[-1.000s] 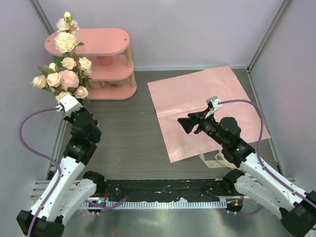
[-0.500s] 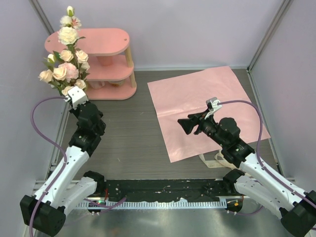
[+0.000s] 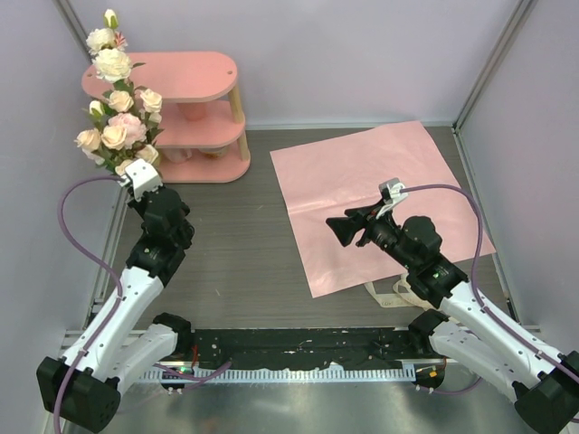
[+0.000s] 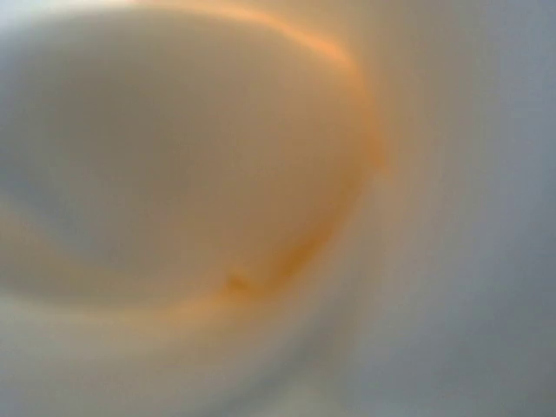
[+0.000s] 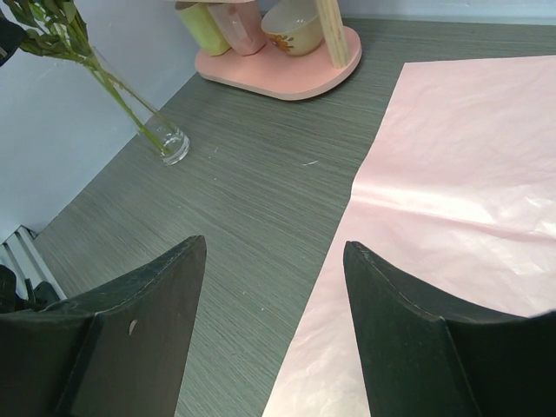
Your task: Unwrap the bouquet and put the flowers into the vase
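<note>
The left gripper (image 3: 135, 173) is shut around the flowers (image 3: 116, 127), low on the bunch, at the far left of the counter (image 3: 244, 262), just left of the pink shelf (image 3: 181, 77). The cream and pale pink roses rise from it toward the far left corner. The left wrist view gives only a blurred cream and orange surface pressed close to the lens.

In the right wrist view the thin green stems (image 5: 122, 87) slant down to the right, and their lower ends stand inside the vase (image 5: 174, 146), a small clear glass cylinder upright on the counter near the shelf's foot. A yellow-green cup (image 5: 201, 24), a pink cup (image 5: 239, 26) and a patterned bowl (image 5: 291, 26) sit on the bottom tier of the shelf.

The right gripper (image 3: 335, 229) hangs with its jaws wide apart and nothing between them, above the left part of the pink wrapping paper (image 3: 380, 172), which lies spread flat on the right side of the counter. A cream ribbon (image 3: 384, 296) lies at the paper's near edge, under the right arm.
</note>
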You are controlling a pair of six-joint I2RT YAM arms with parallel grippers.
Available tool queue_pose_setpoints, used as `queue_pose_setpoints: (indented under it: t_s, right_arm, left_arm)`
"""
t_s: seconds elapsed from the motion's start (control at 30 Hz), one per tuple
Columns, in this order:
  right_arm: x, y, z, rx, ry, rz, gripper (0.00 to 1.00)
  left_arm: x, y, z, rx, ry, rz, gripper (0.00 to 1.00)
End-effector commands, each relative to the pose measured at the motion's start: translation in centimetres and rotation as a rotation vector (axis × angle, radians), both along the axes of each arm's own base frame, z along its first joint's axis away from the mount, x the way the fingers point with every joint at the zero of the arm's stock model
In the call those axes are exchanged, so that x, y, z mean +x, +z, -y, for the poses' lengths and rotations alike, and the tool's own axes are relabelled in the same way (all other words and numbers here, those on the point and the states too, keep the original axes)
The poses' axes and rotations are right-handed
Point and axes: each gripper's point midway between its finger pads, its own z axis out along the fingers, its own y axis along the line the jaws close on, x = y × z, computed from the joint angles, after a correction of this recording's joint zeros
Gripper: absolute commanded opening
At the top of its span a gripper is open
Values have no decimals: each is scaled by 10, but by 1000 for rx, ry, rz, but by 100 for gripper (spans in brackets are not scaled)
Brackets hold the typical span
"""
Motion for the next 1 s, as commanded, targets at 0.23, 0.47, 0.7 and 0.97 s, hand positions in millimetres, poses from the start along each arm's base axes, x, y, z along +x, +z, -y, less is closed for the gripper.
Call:
queue_pose_setpoints:
  t_s: [0.23,0.47,0.7,0.97]
  right_arm:
    - [0,16,2,28,-10,51,70]
    - [0,17,1,29,-5,48,70]
    - [0,16,0,27,-4,42,70]
    - [17,8,29,-39,-204,-80,71]
  left_arm:
    - [-13,-19,-5,15,5,-111,34]
    - [-21,-8,-6,-13,1,-69,52]
    - [-35,1,3,-92,-101,-61,91]
    - [-66,52,65,-243,-588,76,100]
